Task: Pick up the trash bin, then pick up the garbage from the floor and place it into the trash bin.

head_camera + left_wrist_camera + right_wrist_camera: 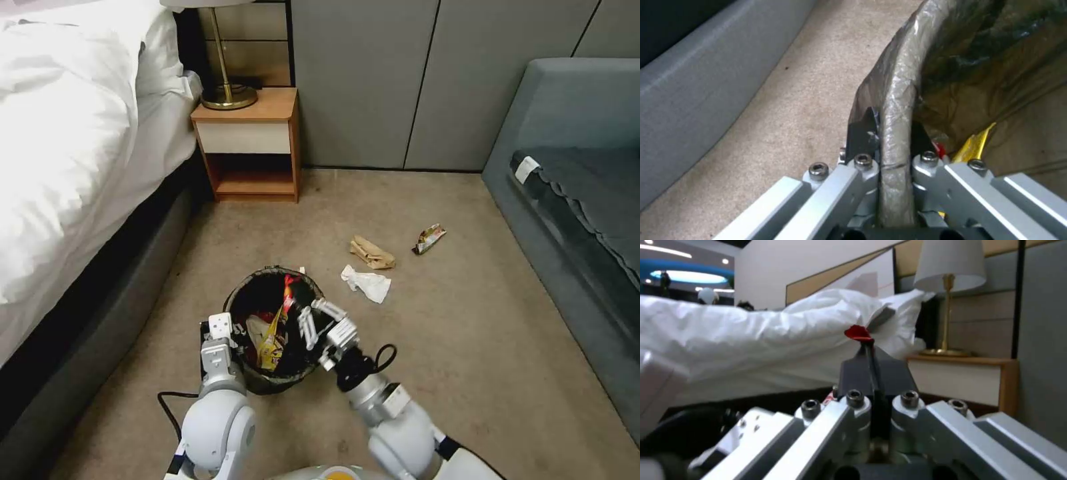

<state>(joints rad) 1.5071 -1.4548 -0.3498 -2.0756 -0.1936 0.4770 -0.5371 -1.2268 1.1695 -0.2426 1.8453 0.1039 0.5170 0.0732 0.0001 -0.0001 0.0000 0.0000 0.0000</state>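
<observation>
- My left gripper (889, 133) is clamped on the rim of the trash bin (243, 300), one finger outside and one inside over the folded dark bag; in the left wrist view the pads pinch the bag-covered rim tightly.
- The bin sits low in front of me, between the two arms, above the beige carpet (467, 347). Inside it I see a yellow wrapper (270, 340) and a red-and-white piece of litter.
- My right gripper (313, 320) is over the bin's right rim. In the right wrist view its fingers are pressed together on a thin red wrapper (858, 333), whose crumpled end sticks out past the fingertips.
- Garbage left on the floor: a white crumpled tissue (367, 283) just beyond the bin on the right, a brown paper bag (371, 253) behind it, and a small red-gold wrapper (429, 238) farther right, toward the grey sofa (573, 173).
- Bed (67, 133) on my left, nightstand (250, 143) with lamp beyond.
</observation>
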